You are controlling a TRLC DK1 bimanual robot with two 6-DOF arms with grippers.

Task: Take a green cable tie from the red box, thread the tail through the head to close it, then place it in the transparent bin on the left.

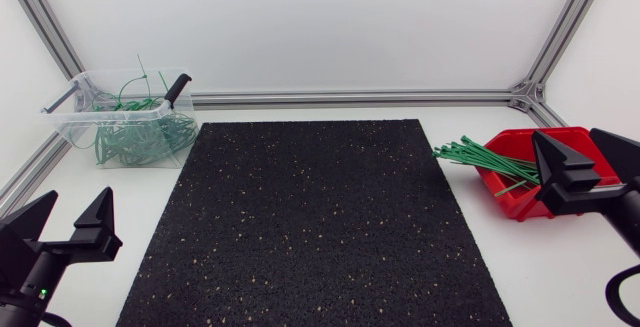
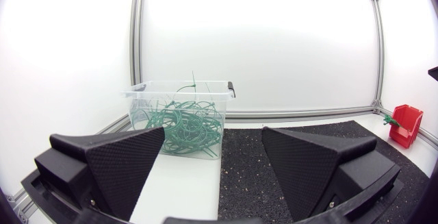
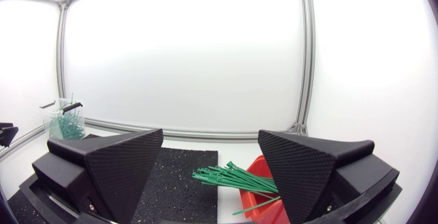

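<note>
The red box (image 1: 540,172) sits at the table's right side, with a bundle of straight green cable ties (image 1: 485,160) sticking out of it toward the mat. My right gripper (image 1: 580,172) hovers short of the box, open and empty; in its own view the ties (image 3: 236,178) and red box (image 3: 259,190) lie between and just ahead of its fingers (image 3: 109,166). The transparent bin (image 1: 125,117) at the far left holds several closed green ties. My left gripper (image 1: 65,225) stands open and empty near the front left corner, the bin (image 2: 179,118) well ahead of it.
A black speckled mat (image 1: 315,222) covers the middle of the table. Aluminium frame rails (image 1: 350,97) run along the back and side edges. The bin has a black latch handle (image 1: 176,89) on its rim.
</note>
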